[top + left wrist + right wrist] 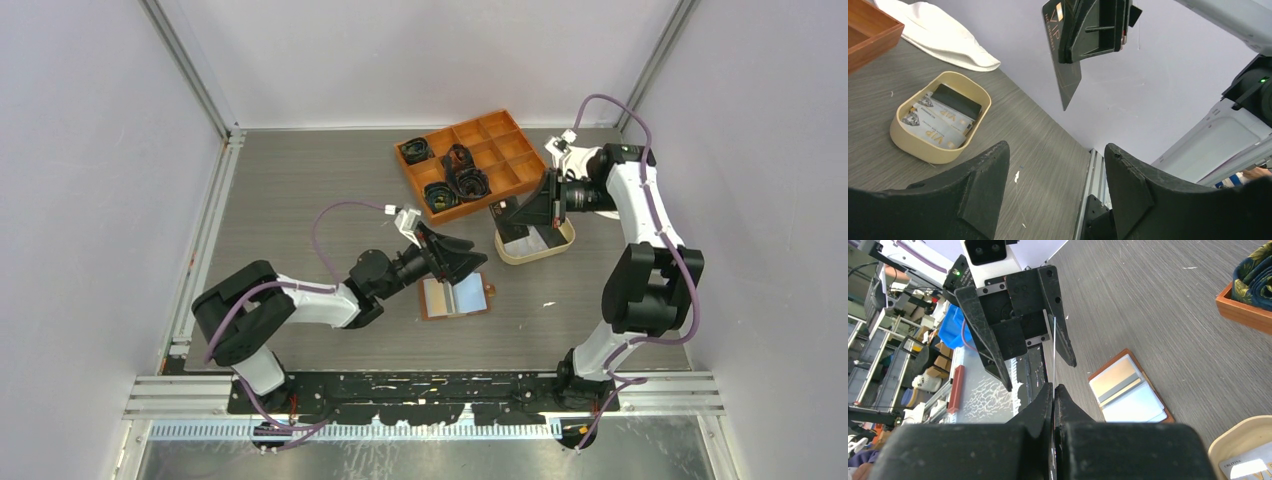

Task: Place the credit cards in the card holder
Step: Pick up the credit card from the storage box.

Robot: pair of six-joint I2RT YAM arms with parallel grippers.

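Note:
The brown card holder (455, 297) lies open on the table, with pale and bluish cards in its slots; it also shows in the right wrist view (1128, 387). My left gripper (468, 256) hovers high above its far edge, open and empty (1055, 170). My right gripper (515, 212) is shut on a black credit card (1065, 65) and holds it upright in the air above the beige tray (560, 243). The right wrist view shows that card edge-on (1054, 345), pointing at the open left gripper (1018, 315). More credit cards (933, 127), pale ones and a black one, lie in the tray (908, 142).
An orange compartment box (475, 160) holding dark rolled items stands at the back, just behind the tray. A white cloth (938, 35) lies beyond the tray in the left wrist view. The enclosure walls and a metal rail (1093, 180) bound the table.

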